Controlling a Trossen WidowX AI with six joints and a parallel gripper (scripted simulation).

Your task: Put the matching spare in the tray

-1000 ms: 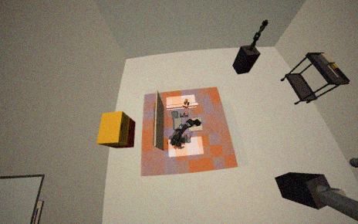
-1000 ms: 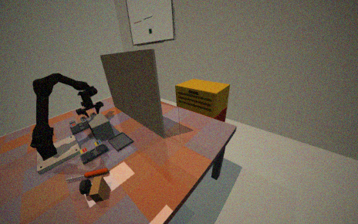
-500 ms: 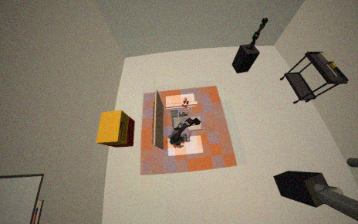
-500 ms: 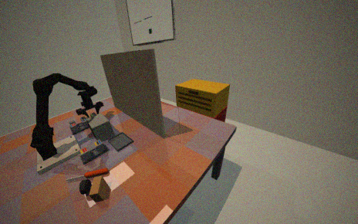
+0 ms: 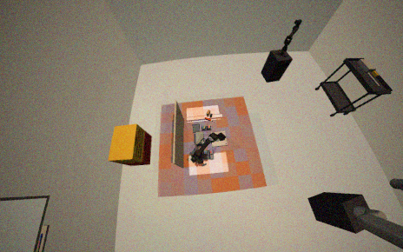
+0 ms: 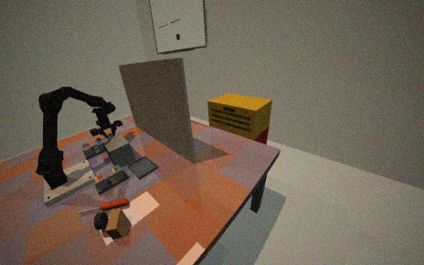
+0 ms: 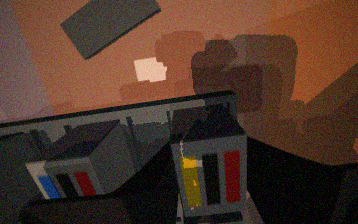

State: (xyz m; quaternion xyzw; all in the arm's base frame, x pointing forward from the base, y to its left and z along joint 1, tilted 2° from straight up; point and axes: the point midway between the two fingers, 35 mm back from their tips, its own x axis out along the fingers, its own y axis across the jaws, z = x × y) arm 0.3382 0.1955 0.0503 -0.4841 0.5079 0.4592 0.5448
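My gripper (image 7: 202,140) (image 6: 108,133) is shut on a grey module (image 7: 216,145) with yellow, black and red stripes, one dark finger against each side. The module stands in a dark rack (image 7: 150,111) (image 6: 97,152). Left of it in the wrist view stands a second grey module (image 7: 107,155) with blue, black and red stripes. The flat grey tray (image 6: 143,167) (image 5: 196,128) lies apart from the gripper, and I see nothing in it. A grey box (image 6: 121,153) stands between rack and tray. No part code is readable, and the fingertips' lower ends are hidden.
Another dark rack (image 6: 111,183) with coloured-striped modules stands beside the tray. A tall brown panel (image 6: 160,100) (image 5: 178,139) rises beyond the box. A red-handled screwdriver (image 6: 114,204) and a wooden block (image 6: 118,224) lie near the front. A grey slab (image 7: 110,25) shows beyond the rack.
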